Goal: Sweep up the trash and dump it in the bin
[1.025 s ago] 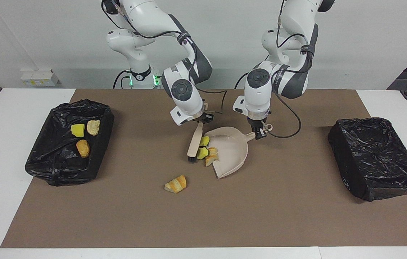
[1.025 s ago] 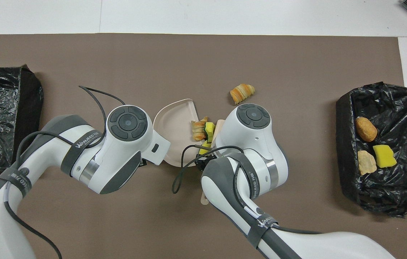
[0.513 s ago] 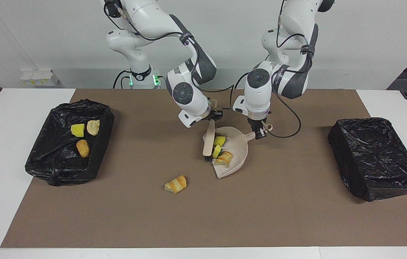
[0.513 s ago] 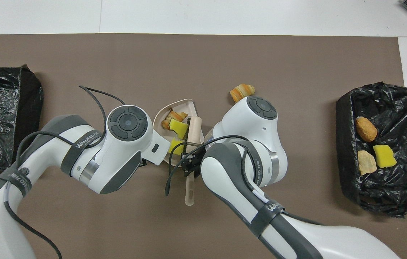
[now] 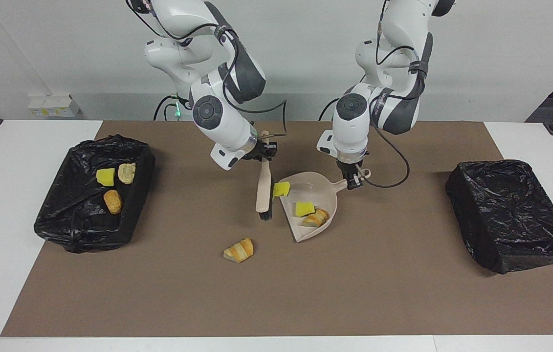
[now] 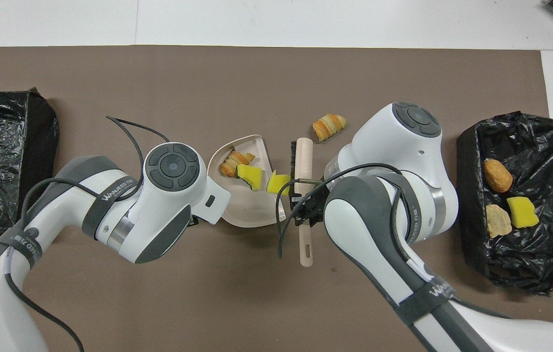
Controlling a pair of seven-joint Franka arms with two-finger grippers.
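Two white Franka arms with grey joints

Each glossy white arm (image 5: 393,29) bore dark grey elbow shells, round grey joint caps (image 6: 174,165), black cables looped along the links, and black straps lettered in white (image 6: 110,195); a green light glowed at one base (image 5: 177,111).

Materials you're looking at

You're seeing a smooth beige plastic dustpan (image 5: 316,198), crinkly glossy black bin liners (image 5: 511,215), a matt brown paper-like mat (image 5: 384,288) and spongy yellow trash (image 5: 304,209).

dustpan (image 6: 249,215) handle: hidden under left arm | left jaws: hidden overhead
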